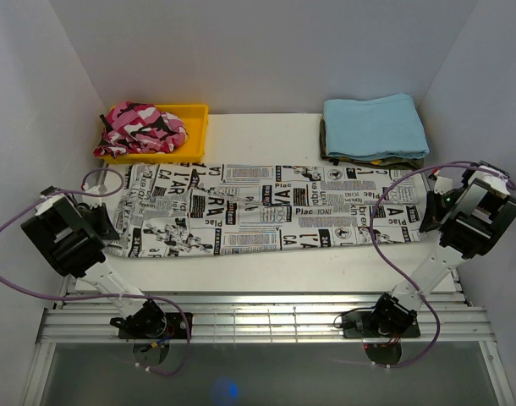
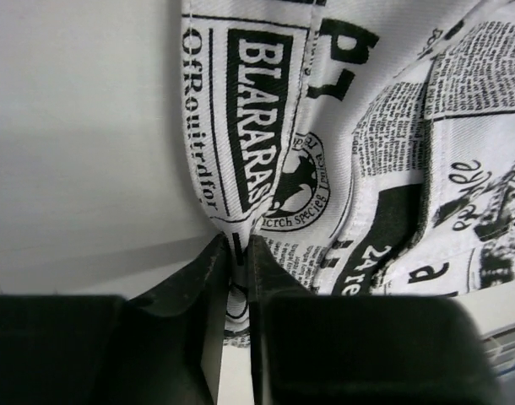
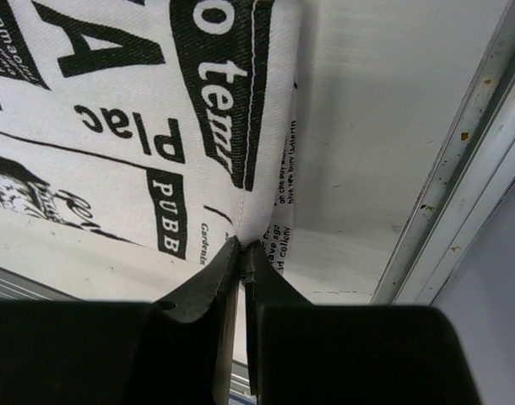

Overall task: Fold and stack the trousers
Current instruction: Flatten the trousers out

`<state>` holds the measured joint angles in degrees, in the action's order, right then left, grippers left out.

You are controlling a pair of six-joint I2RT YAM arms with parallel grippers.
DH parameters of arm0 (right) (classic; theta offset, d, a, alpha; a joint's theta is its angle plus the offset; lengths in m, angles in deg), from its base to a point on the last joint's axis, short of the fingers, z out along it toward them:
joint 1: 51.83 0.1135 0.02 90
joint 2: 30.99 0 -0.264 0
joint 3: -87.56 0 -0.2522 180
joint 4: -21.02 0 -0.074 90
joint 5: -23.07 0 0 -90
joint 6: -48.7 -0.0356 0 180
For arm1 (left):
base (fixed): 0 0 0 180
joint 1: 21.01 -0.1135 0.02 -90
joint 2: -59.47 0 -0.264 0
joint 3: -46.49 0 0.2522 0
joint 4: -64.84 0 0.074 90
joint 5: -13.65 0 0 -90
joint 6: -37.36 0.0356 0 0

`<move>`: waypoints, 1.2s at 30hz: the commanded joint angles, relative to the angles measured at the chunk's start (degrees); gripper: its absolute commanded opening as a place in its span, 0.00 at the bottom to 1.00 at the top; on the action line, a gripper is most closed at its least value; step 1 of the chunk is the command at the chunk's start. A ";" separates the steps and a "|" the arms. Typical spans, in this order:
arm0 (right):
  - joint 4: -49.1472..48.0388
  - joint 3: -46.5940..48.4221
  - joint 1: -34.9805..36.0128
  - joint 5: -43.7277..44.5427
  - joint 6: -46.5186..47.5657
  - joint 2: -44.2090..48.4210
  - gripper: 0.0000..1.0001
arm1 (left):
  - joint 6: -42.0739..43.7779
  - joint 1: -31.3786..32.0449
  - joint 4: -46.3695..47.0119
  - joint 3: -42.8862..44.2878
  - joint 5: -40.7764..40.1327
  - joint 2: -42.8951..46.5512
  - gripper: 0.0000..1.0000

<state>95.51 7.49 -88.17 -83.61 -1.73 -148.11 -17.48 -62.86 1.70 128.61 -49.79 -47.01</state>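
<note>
The trousers lie flat across the middle of the counter, their long side parallel to its near edge. One end reaches towards the left edge and the other towards the right. They look to be already doubled into one long band, though the overhead view does not settle that.

The left claw is closed narrow on a fold of printed cloth at the band's left end, with the fabric rising from between its tips. The right claw is pinched tight on the hem at the right end, the cloth drawn into a small peak there. From above, both claws sit low at the near corners of the band, and the garment is not yet lifted.

The step in hand appears to be a pull to spread the trousers flat, with both ends gripped. The next move probably calls for drawing both corners a little towards the counter's near edge, keeping them low, and letting go. The pull should stay gentle, so the thin pinches do not slip.

In the far left corner a yellow tray holds a pink camouflage garment. A light blue folded cloth sits in the far right corner, the likely place for the stack
</note>
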 commanded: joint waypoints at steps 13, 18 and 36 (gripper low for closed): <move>5.64 4.29 -4.97 -0.63 16.23 7.43 0.08 | 11.06 -3.06 -6.44 8.83 4.02 9.78 0.00; -2.00 -9.93 -5.32 6.04 22.38 9.62 0.08 | 16.87 -4.56 -1.95 -3.21 -0.01 9.80 0.00; 1.75 -2.34 -3.66 7.20 25.29 9.55 0.72 | 20.04 -6.67 -2.55 2.71 4.09 10.06 0.66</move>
<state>96.34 -1.80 -92.36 -74.70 22.07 -138.01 2.28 -69.46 -0.12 123.47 -50.40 -38.55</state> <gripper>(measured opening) 0.673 0.653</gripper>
